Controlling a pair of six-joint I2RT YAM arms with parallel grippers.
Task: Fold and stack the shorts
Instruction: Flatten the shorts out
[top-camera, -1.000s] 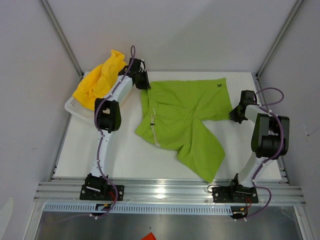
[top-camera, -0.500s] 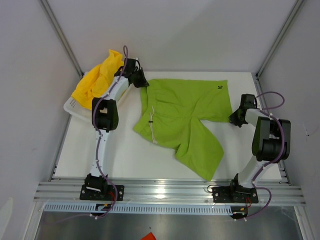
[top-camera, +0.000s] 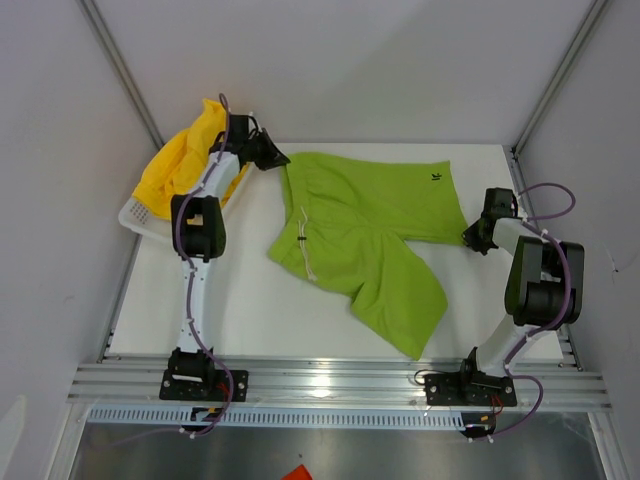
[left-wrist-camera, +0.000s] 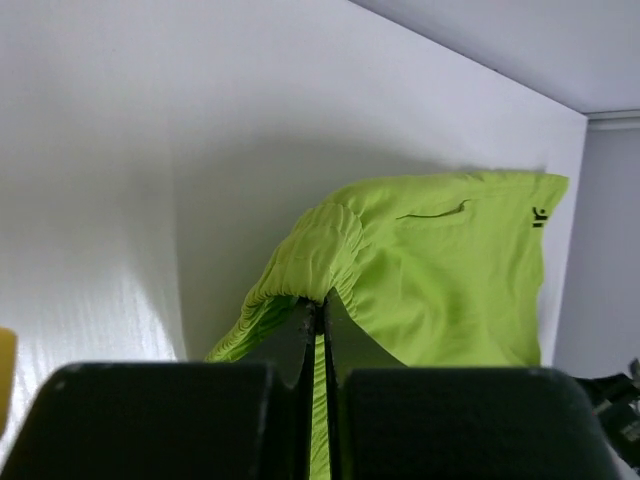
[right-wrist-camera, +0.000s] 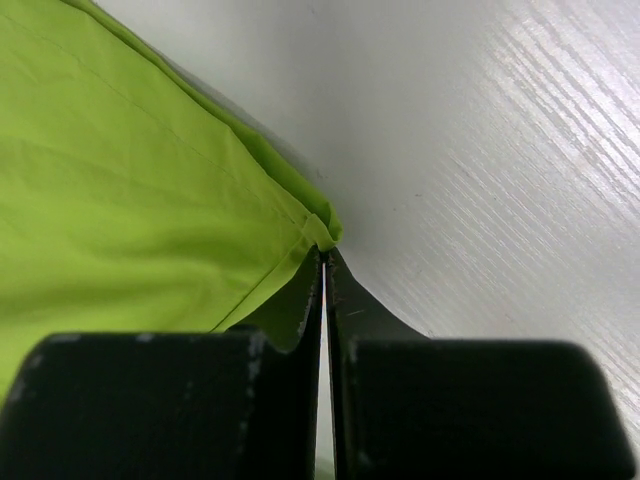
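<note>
The lime green shorts (top-camera: 360, 235) lie spread on the white table, dark logo at the far right, white drawstring at the left. My left gripper (top-camera: 281, 160) is shut on their waistband corner (left-wrist-camera: 320, 285) at the far left and lifts it slightly. My right gripper (top-camera: 468, 238) is shut on the hem corner (right-wrist-camera: 318, 232) of the right leg, low at the table. The yellow shorts (top-camera: 185, 160) lie bunched in the white mesh basket (top-camera: 135, 212) at the far left.
The basket stands at the table's far left edge, behind my left arm. Metal frame posts (top-camera: 125, 75) rise at both back corners. The table's right edge (top-camera: 545, 190) is close to my right gripper.
My left gripper has drawn the waistband corner farther back and left. My right gripper has held the leg corner nearly in place. The basket has shifted left.
</note>
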